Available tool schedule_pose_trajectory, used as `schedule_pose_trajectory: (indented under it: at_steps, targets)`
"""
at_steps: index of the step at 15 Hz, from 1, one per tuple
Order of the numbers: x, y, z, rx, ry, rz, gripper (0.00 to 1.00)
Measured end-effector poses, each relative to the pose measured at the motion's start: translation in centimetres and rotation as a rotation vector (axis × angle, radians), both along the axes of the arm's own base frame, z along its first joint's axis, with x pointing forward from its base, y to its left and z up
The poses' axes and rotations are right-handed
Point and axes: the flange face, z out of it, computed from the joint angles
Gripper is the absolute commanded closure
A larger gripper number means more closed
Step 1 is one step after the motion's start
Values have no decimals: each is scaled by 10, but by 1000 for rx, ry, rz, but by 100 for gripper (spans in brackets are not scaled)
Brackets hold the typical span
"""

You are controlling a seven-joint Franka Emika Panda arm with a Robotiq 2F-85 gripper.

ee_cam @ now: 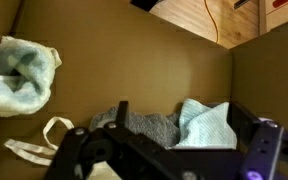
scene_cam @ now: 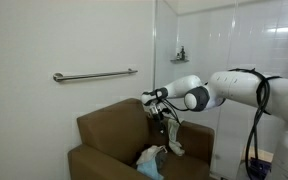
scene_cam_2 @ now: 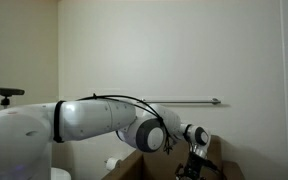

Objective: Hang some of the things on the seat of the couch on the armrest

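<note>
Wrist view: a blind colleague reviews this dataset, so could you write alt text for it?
The open gripper hangs over a brown couch seat strewn with fabric. A grey piece and a light blue piece lie beneath it, and a pale white-green bundle sits at the upper left of the picture.

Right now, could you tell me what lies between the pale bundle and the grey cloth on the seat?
In the wrist view, only bare brown seat separates the pale bundle from the grey cloth; a white loop lies nearby.
</note>
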Motion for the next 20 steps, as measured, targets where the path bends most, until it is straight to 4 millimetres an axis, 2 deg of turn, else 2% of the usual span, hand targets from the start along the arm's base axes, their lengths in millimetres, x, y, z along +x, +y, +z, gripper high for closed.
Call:
schedule_pose_trajectory:
  at_steps: [6, 10, 14, 15, 17, 20]
  targets:
    - [-22, -16, -27, -78, 94, 94, 0]
    - [-13, -33, -4, -143, 59, 99, 0]
    - [-9, -30, -7, -141, 30, 105, 0]
    - [-6, -27, -16, -139, 1, 112, 0]
    - [-2, -16, -48, -133, -81, 135, 0]
    - [-3, 18, -103, -122, -199, 185, 0]
